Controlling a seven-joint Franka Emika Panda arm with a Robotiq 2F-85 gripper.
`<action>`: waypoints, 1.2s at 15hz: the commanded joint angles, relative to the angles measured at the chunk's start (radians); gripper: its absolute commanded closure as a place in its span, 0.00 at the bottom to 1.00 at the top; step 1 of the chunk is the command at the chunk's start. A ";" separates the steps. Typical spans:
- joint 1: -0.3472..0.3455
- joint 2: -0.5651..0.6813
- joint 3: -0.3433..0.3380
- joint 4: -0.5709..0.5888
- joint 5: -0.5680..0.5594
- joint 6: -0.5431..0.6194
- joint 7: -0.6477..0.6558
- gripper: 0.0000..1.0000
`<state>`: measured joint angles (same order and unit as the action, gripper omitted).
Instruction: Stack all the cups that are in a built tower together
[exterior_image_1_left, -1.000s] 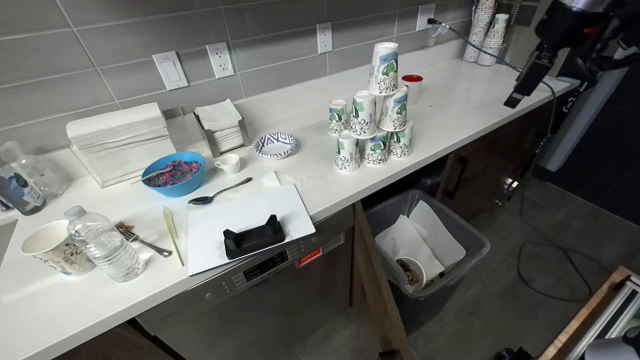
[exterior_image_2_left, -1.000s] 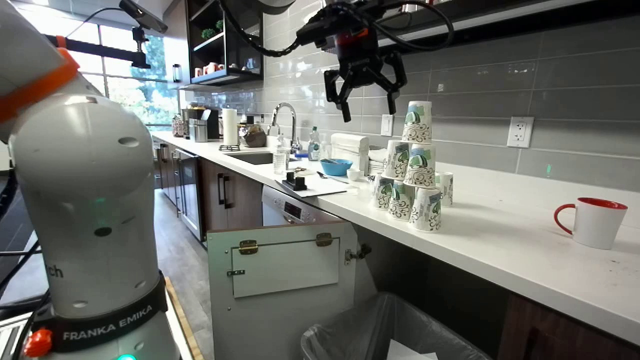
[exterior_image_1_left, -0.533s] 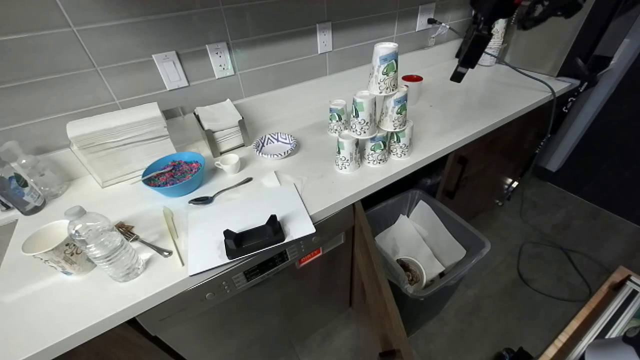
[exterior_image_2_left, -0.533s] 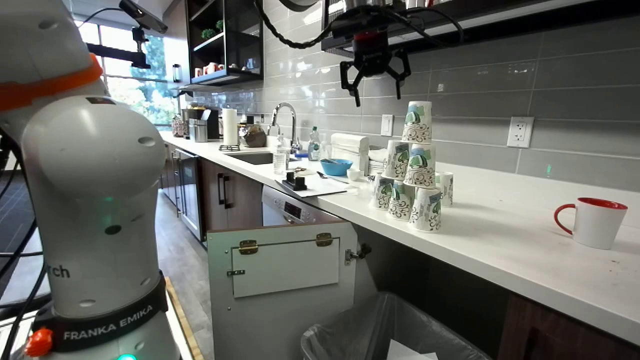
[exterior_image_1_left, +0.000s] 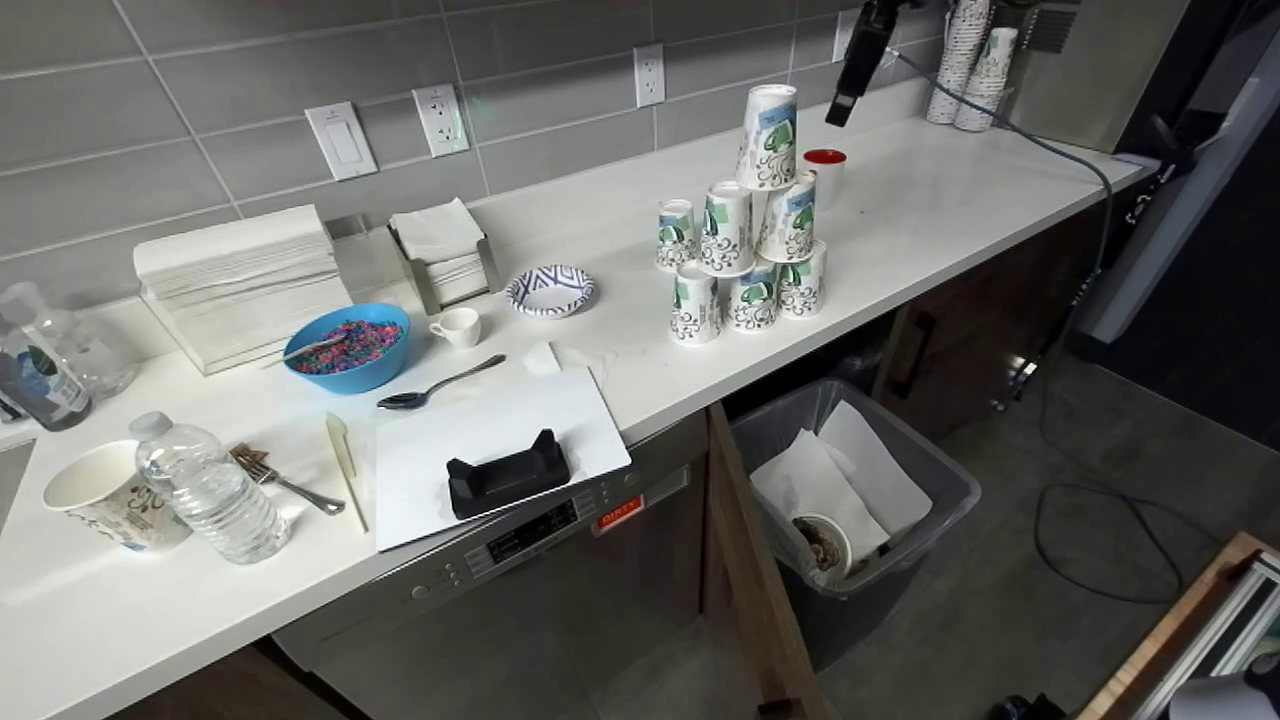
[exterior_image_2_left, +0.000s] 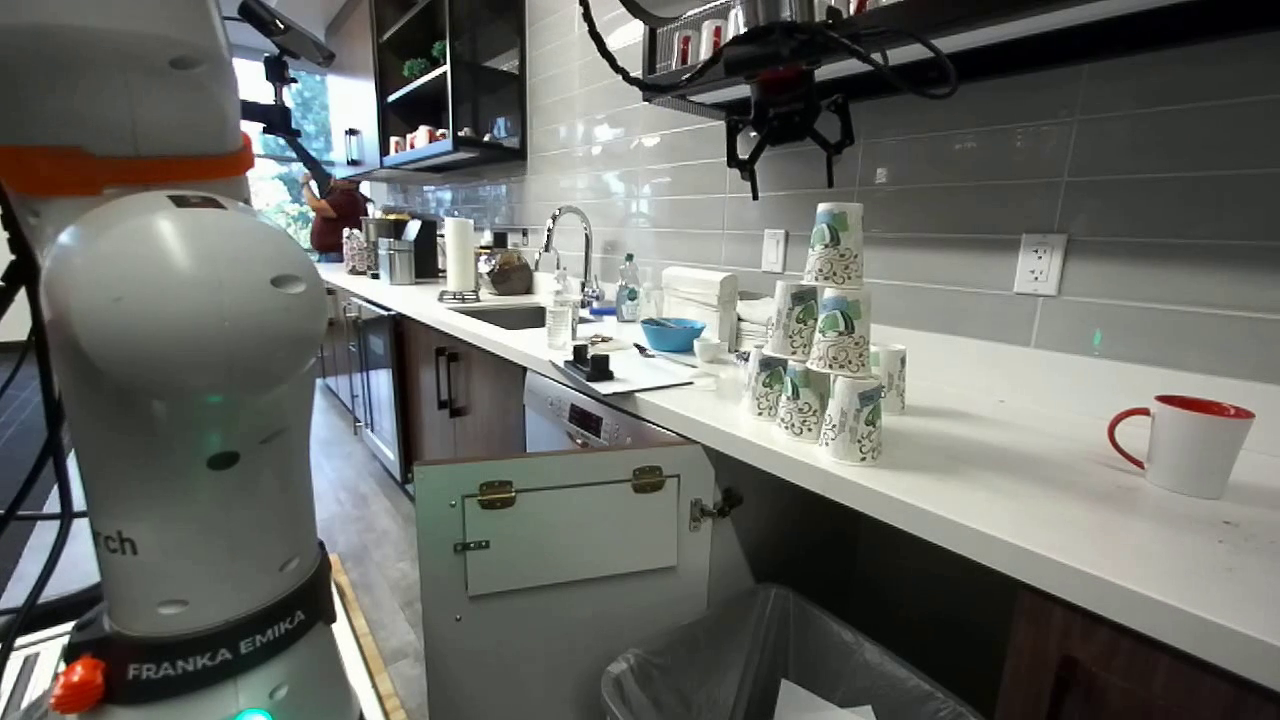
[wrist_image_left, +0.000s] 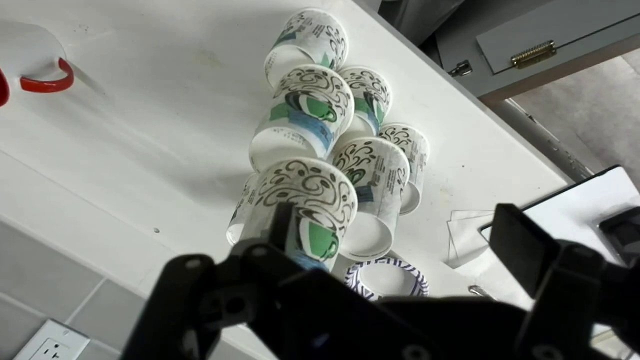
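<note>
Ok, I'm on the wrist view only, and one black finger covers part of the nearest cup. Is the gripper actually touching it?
Observer: No. In both exterior views a gap shows between the gripper and that top cup.
Operator: Which end of it is up? My gripper hides that part.
Observer: The narrow end, as both exterior views show.
Operator: Anything stacked outside my picture?
Observer: Yes, in an exterior view, nested paper cups stand in tall columns on the counter, farther back than the red-lined mug.
</note>
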<state>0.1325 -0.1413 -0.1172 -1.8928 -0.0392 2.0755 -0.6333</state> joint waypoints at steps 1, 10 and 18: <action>-0.041 0.132 0.038 0.174 0.060 -0.096 0.031 0.00; -0.094 0.279 0.092 0.341 -0.008 -0.052 0.189 0.00; -0.118 0.361 0.107 0.430 -0.009 -0.070 0.198 0.05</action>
<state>0.0328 0.1756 -0.0298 -1.5108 -0.0323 2.0207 -0.4515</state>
